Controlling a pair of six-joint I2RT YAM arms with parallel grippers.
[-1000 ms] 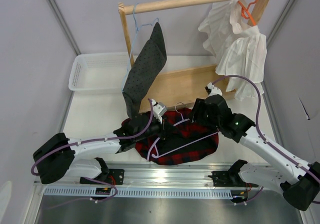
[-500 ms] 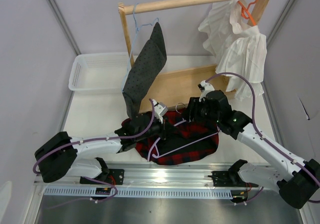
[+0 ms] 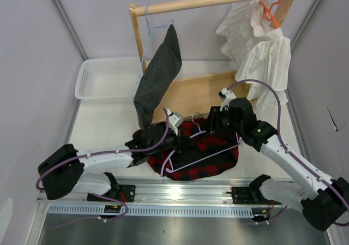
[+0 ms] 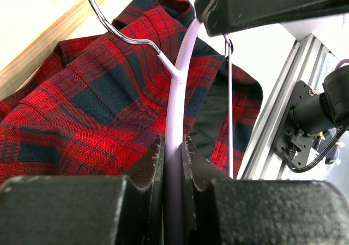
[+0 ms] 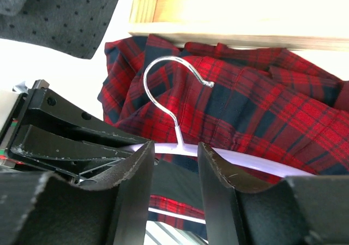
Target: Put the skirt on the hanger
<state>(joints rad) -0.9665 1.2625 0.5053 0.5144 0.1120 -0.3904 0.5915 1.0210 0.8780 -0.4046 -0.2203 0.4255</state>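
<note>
The skirt lies in a heap on the desk point(image 3: 109, 125), near its front edge and between the two arms, just in front of the wooden rack's base board point(image 3: 196, 95). The lilac hanger is held above the plaid, with its silver hook point(image 5: 163, 76) pointing back toward the board.

The left gripper point(image 4: 173, 147) is pinched tight on one arm of the hanger, I'd guess to pin it while the cloth gets worked over it. The right gripper point(image 5: 175, 152) sits with its jaws apart on either side of the hook's stem, and the lilac bar crosses behind the gap; it squeezes nothing that I can see. That looks like a second hold being lined up near the neck.

Room is tight. The board blocks the far side, the metal rail point(image 3: 185, 187) runs along the near side, and the two wrists nearly meet over the bundle. The grey speckled garment point(image 3: 158, 76) hangs down close to the left wrist. Upward looks like the freest way out.
</note>
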